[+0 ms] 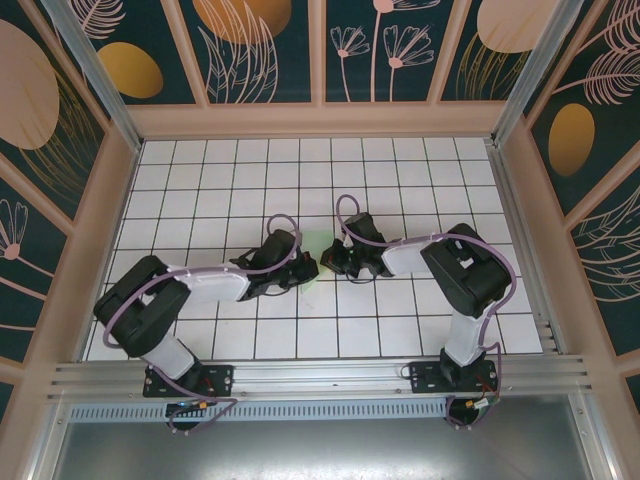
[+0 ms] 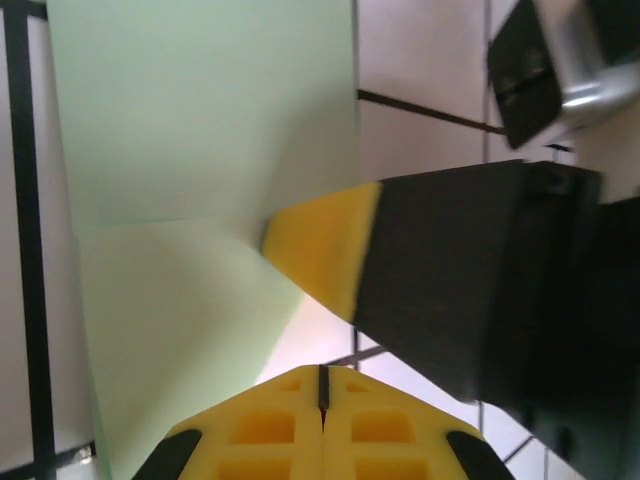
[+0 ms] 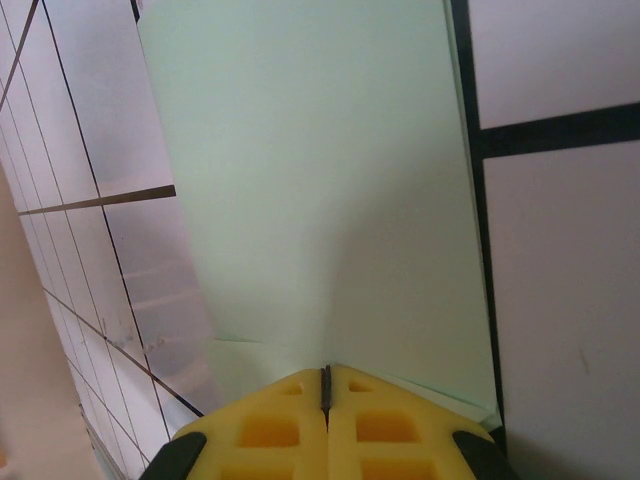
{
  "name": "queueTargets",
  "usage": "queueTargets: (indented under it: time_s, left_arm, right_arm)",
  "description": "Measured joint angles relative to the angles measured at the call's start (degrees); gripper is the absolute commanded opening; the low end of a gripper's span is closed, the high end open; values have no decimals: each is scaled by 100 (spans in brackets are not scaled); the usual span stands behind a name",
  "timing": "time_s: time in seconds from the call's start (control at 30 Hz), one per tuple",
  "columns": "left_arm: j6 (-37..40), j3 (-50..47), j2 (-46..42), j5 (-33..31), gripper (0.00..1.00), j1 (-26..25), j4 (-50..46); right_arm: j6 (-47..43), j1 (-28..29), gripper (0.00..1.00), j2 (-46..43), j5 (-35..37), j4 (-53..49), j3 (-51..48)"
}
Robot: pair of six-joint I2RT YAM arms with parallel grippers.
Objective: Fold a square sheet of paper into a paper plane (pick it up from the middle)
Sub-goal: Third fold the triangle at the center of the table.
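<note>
We see the square sheet of paper (image 1: pixel 316 246), pale mint green and creased, at the middle of the table (image 1: pixel 250 160) between the two arms. The right tool (image 3: pixel 325 374) is pressed closed on it, inside its edges. The left tool (image 2: pixel 322 374) is closed just off the sheet; we see no paper in its grip.
</note>
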Motion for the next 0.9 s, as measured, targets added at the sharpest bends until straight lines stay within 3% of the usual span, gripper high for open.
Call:
queueTargets:
  time_s: [0.37, 0.63, 0.9]
  left_arm:
    - [66, -146, 385, 170, 0, 7, 92]
    - [61, -988, -361, 229, 0, 7, 210]
    - [125, -1091, -1150, 125, 0, -33, -680]
  right_arm:
    - [-2, 2, 0, 0, 15, -9, 2]
    - [-7, 2, 0, 11, 15, -70, 39]
    - [57, 2, 0, -17, 31, -37, 0]
